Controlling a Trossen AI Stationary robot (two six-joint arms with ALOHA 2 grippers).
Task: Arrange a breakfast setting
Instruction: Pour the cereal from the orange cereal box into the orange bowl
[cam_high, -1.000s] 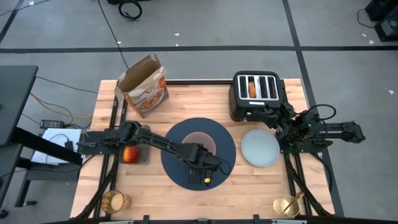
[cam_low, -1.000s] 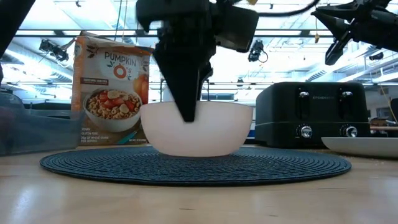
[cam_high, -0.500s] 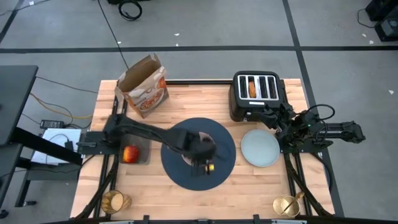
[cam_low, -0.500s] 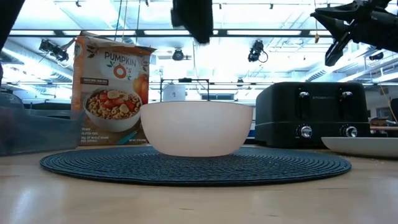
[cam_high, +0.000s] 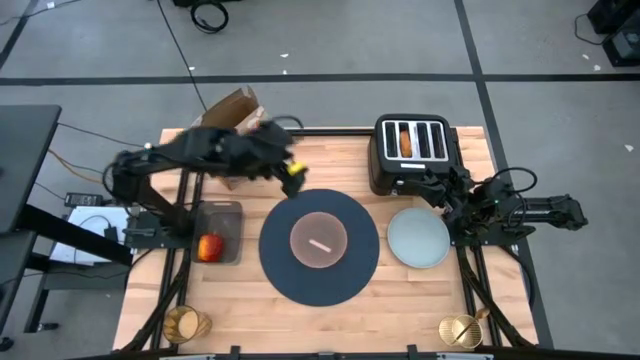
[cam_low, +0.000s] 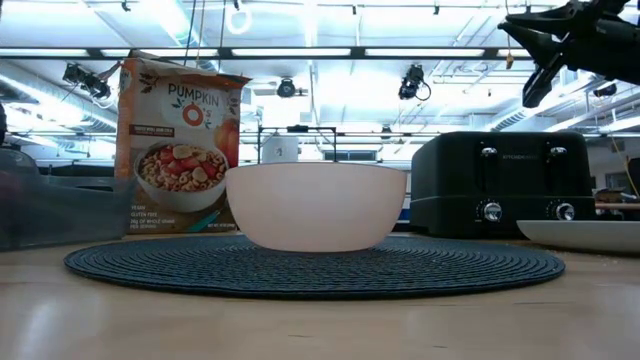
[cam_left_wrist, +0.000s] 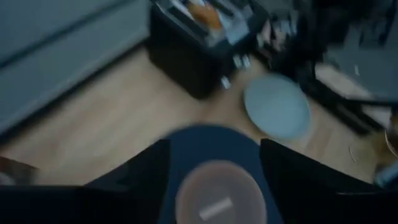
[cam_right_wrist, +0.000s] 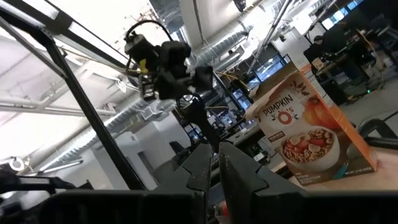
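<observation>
Nearest the front desk (cam_high: 400, 310) edge, two gold wire holders (cam_high: 186, 324) are sitting at the 7 and 5 o'clock corners. The pink bowl (cam_high: 319, 242) is resting at the centre of the navy placemat (cam_high: 280, 275), a pale strip lying inside it. The red apple (cam_high: 209, 247) is lying at 9 o'clock, the blue-grey plate (cam_high: 418, 238) at 3 o'clock. The right claw (cam_high: 436, 190) is hovering shut beside the toaster (cam_high: 411, 140), which is holding the bagel (cam_high: 404, 142). The left claw (cam_high: 291, 174) is hanging at 11 o'clock near the cereal box (cam_low: 178, 145), fingers (cam_left_wrist: 146, 177) spread, empty.

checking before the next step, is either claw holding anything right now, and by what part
Nothing is held: the left claw is open and empty near the cereal box; the right claw's grip cannot be told.
</observation>
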